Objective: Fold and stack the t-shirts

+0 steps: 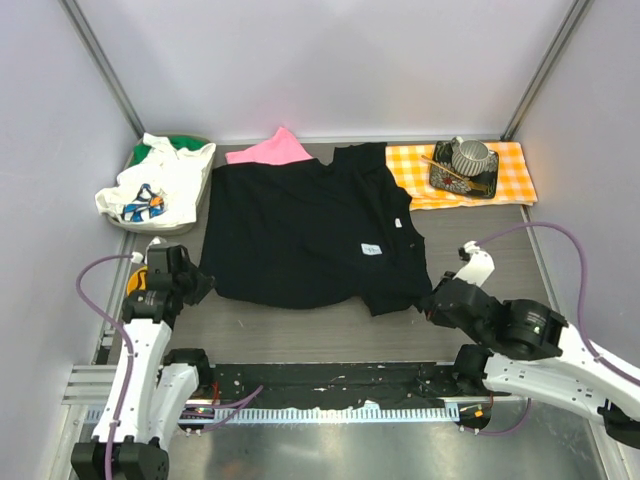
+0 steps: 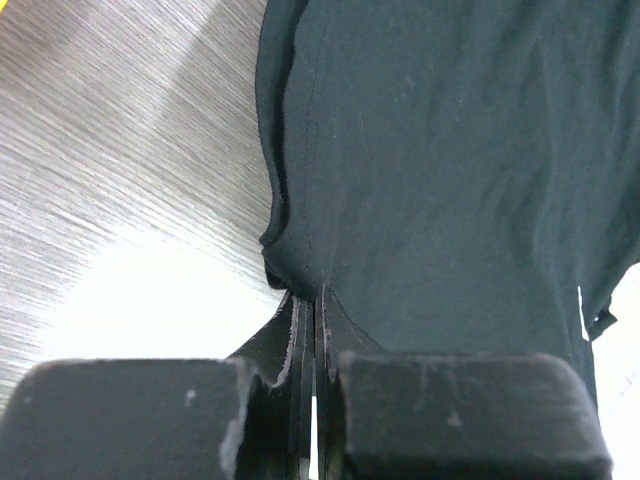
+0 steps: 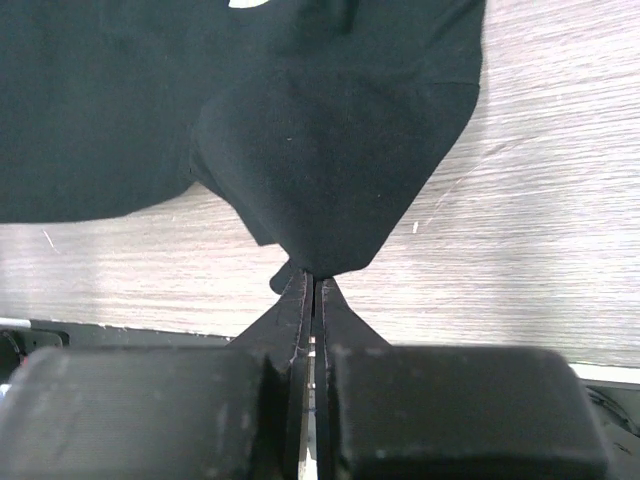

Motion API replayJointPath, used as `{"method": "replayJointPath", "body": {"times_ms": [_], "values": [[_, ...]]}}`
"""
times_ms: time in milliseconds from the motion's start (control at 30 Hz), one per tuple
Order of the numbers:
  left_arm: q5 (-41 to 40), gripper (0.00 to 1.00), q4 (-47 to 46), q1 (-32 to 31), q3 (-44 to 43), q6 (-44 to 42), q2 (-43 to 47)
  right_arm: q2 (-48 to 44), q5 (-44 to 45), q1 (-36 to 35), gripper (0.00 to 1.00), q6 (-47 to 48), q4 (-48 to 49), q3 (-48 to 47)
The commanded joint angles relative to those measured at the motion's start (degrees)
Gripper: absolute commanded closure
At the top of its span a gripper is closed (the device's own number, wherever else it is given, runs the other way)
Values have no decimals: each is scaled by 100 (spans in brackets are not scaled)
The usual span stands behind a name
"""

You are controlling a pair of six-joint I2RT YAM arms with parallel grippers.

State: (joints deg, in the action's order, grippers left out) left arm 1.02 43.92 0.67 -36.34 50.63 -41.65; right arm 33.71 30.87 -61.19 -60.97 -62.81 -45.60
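A large black t-shirt lies spread over the middle of the table, a small white label on it. A bright pink t-shirt shows from under its far edge. My left gripper is shut on the black shirt's near left corner. My right gripper is shut on its near right corner. In both wrist views the fingers pinch a point of black cloth between them.
A white printed cloth is heaped at the far left over something green. An orange-and-white checked cloth at the far right bears a dark tray with a grey pot. A black rail runs along the near edge.
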Motion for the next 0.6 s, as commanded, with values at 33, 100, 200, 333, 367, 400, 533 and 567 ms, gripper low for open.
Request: {"method": "replayJointPath", "body": {"times_ms": [33, 100, 200, 333, 367, 400, 533, 567], "values": [[-49, 100, 695, -14, -487, 131, 455, -198, 832, -33, 99, -328, -741, -651], [39, 100, 819, -14, -558, 149, 561, -234, 859, -33, 99, -293, -794, -835], [83, 100, 1057, -14, -638, 175, 877, -225, 789, -33, 99, -240, -873, -1029], [65, 100, 1435, -5, -717, 158, 1176, -339, 701, -33, 99, -240, -1040, -1152], [65, 100, 1478, -14, -717, 166, 1281, -374, 701, -33, 99, -240, -1093, -1179], [65, 100, 1566, -14, -717, 166, 1317, -453, 701, -33, 99, -240, -1120, -1196], [57, 100, 1769, -14, -822, 140, 1431, -567, 692, -25, 99, -161, -1155, -1284], [65, 100, 1812, -14, -840, 131, 1492, -603, 683, -25, 99, -109, -1085, -1293]]}}
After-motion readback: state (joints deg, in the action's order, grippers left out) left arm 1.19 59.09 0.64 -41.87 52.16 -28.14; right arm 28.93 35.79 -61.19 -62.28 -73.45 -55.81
